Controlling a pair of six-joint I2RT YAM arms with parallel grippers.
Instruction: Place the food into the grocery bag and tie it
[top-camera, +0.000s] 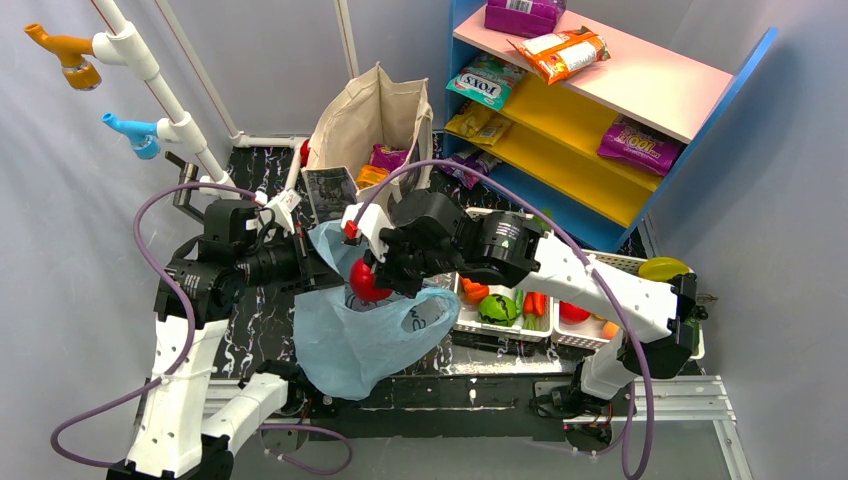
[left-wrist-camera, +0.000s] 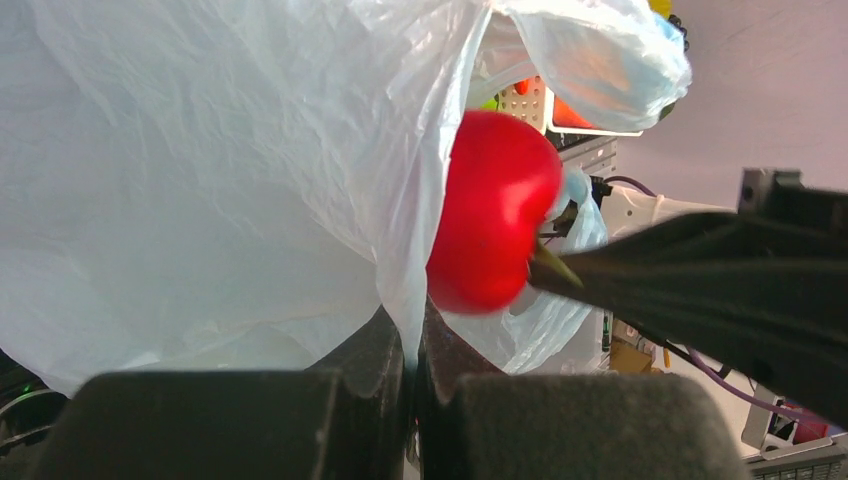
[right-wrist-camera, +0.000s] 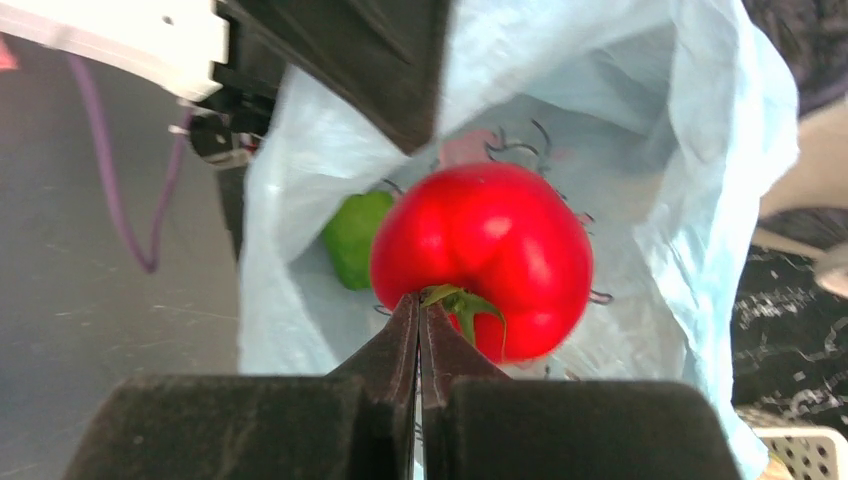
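The light-blue grocery bag (top-camera: 350, 345) hangs in the middle of the top view, its rim pinched in my left gripper (top-camera: 325, 262), which is shut on the plastic (left-wrist-camera: 200, 180). In the left wrist view the film runs down between the closed fingers of that gripper (left-wrist-camera: 417, 335). My right gripper (right-wrist-camera: 419, 305) is shut on the green stem of a red round food (right-wrist-camera: 490, 250), holding it over the bag's open mouth (right-wrist-camera: 700, 150). The red food (top-camera: 362, 283) sits just right of the held rim (left-wrist-camera: 490, 225). A green food (right-wrist-camera: 352, 235) lies inside the bag.
A white basket (top-camera: 500, 335) with several vegetables stands right of the bag. A beige canvas tote (top-camera: 375, 120) stands behind it, beside a blue and yellow shelf (top-camera: 600, 100) of snack packs. A white pipe rack (top-camera: 150, 80) rises at the back left.
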